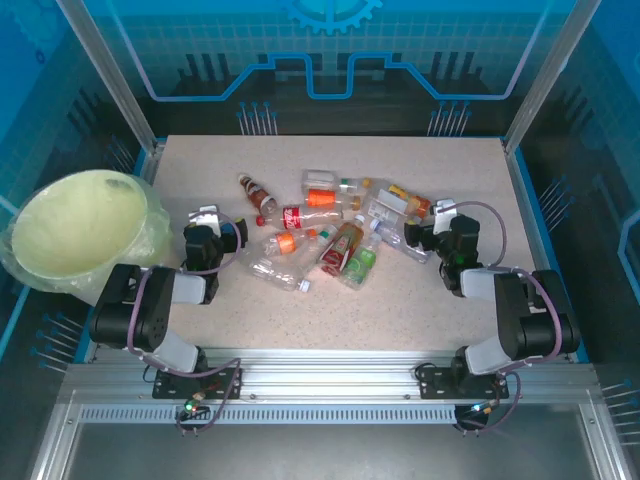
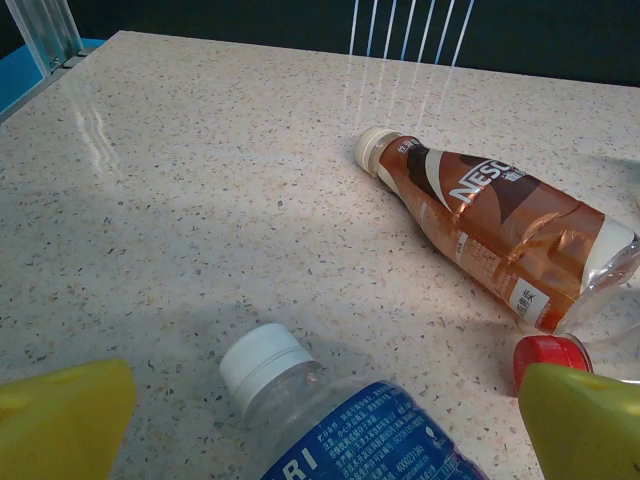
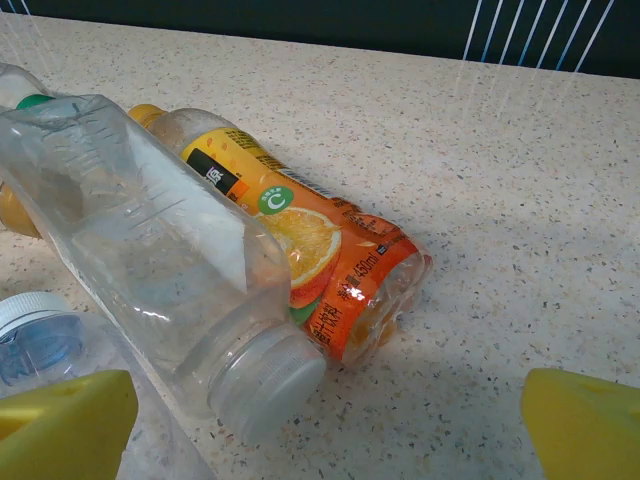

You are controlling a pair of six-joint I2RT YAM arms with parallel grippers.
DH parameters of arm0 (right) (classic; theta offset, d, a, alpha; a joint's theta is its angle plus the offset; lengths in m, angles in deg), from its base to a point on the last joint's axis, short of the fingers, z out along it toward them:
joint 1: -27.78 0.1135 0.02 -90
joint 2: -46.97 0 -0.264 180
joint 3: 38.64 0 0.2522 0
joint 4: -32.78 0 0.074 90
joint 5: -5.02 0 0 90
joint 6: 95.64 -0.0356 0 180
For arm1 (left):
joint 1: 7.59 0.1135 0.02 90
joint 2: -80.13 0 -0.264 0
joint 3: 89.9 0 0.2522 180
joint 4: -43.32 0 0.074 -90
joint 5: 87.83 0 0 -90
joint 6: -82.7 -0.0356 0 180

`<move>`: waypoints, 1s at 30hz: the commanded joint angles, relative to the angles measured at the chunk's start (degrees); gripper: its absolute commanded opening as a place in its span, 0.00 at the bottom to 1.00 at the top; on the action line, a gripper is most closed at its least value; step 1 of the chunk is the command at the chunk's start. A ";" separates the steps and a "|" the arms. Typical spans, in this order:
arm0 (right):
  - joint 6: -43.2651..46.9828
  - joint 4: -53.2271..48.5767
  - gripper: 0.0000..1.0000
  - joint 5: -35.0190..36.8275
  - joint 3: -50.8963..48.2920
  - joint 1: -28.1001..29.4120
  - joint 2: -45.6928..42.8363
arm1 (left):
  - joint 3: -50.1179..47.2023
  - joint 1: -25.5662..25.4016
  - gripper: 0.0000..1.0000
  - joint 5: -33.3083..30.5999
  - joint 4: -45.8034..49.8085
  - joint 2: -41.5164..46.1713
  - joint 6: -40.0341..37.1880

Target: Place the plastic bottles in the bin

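Several plastic bottles (image 1: 330, 228) lie in a loose heap at the middle of the table. The bin (image 1: 80, 235), pale yellow-green with a bag liner, stands at the left edge. My left gripper (image 1: 222, 232) is open at the heap's left side; between its yellow fingers (image 2: 60, 420) lies a blue-labelled bottle with a white cap (image 2: 340, 415), ungripped. Beyond it lies a brown coffee bottle (image 2: 490, 225). My right gripper (image 1: 428, 228) is open at the heap's right side. Its fingers (image 3: 585, 425) flank a clear bottle's cap end (image 3: 150, 250), with an orange juice bottle (image 3: 320, 245) behind.
A red cap (image 2: 548, 355) shows by the left gripper's right finger. Another clear bottle with a pale cap (image 3: 35, 330) lies at the right wrist view's left edge. Blue walls and metal posts (image 1: 110, 80) enclose the table; bare tabletop (image 1: 400, 300) lies in front of the heap.
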 commanded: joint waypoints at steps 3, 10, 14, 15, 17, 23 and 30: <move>0.63 -0.46 1.00 -0.68 0.50 -0.22 0.64 | -0.12 0.29 0.99 0.81 -1.47 0.00 -1.07; 0.41 -0.47 1.00 -0.91 0.51 -0.37 0.64 | -0.12 0.45 0.99 1.06 -1.40 0.01 -0.99; 0.41 -0.47 1.00 -0.99 0.48 -0.39 0.62 | -0.12 0.42 0.99 1.11 -1.47 0.04 -0.99; 0.42 -0.47 1.00 -0.99 0.50 -0.37 0.64 | -0.12 0.45 0.99 1.06 -1.40 0.01 -0.99; 0.45 -0.47 1.00 -0.99 0.43 -0.39 0.63 | -0.04 0.38 0.99 0.91 -1.36 0.00 -1.06; 0.44 -0.42 1.00 -0.99 0.44 -0.39 0.63 | -0.11 0.30 0.99 0.71 -1.45 0.00 -1.16; 0.45 -0.35 1.00 -0.91 0.43 -0.39 0.60 | 0.32 0.29 0.99 2.34 -0.85 0.00 -1.69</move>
